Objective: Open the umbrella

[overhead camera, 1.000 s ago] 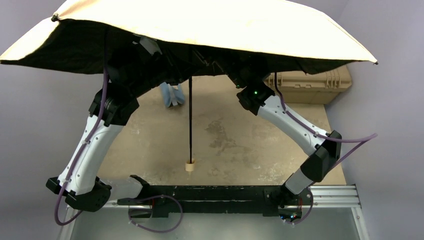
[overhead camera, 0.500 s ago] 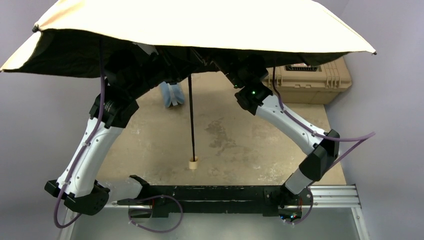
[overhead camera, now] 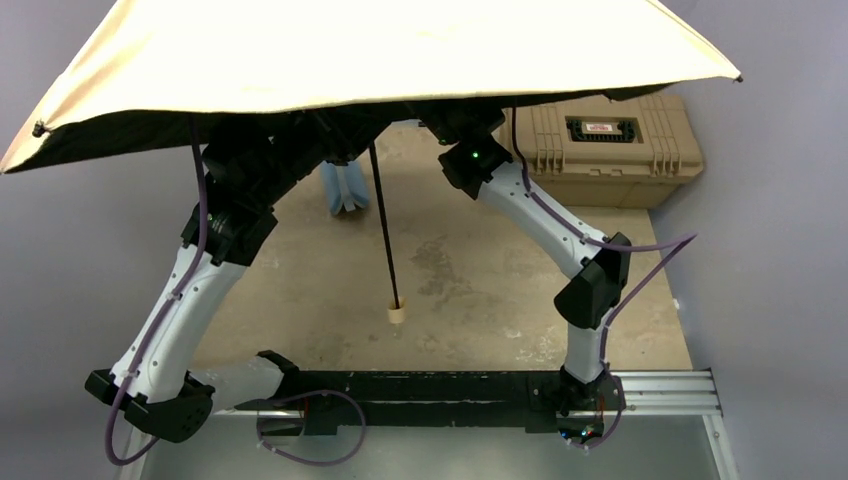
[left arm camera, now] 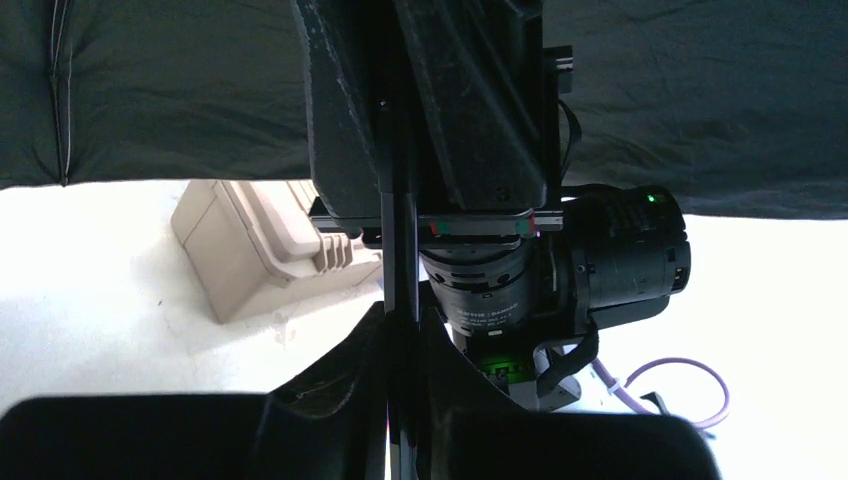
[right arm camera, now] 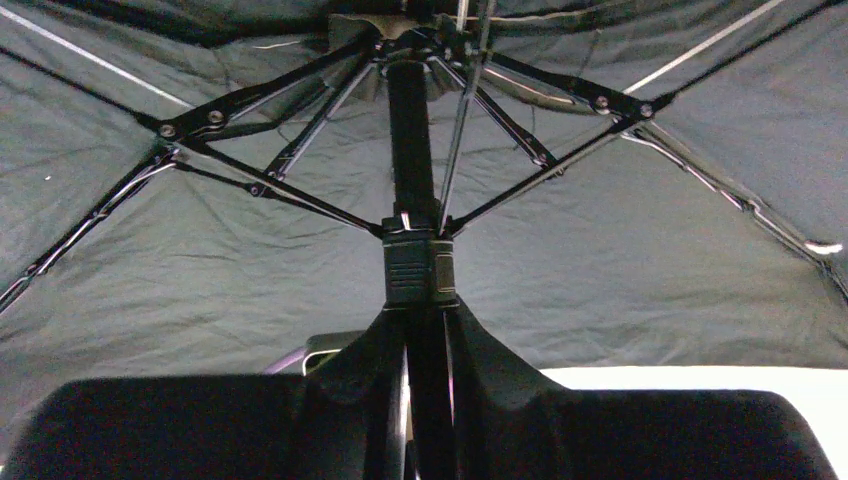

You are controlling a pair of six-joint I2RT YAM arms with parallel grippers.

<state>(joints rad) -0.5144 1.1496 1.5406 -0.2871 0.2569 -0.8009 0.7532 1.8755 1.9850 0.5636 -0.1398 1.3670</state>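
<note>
L arm (overhead camera: 190, 300) climbs steeply from its base at the near-left corner, white link leaning inward, wrist high. L gripper (left arm camera: 400, 345) is clamped tight on the shaft of the umbrella (left arm camera: 700, 100). R arm (overhead camera: 540, 215) is bent sharply at the elbow, forearm slanting up-left twd centre (green LED lit on the wrist). R gripper (right arm camera: 420, 335) points up, fingers hugging the shaft either side. I can't tell if they pinch it.
</note>
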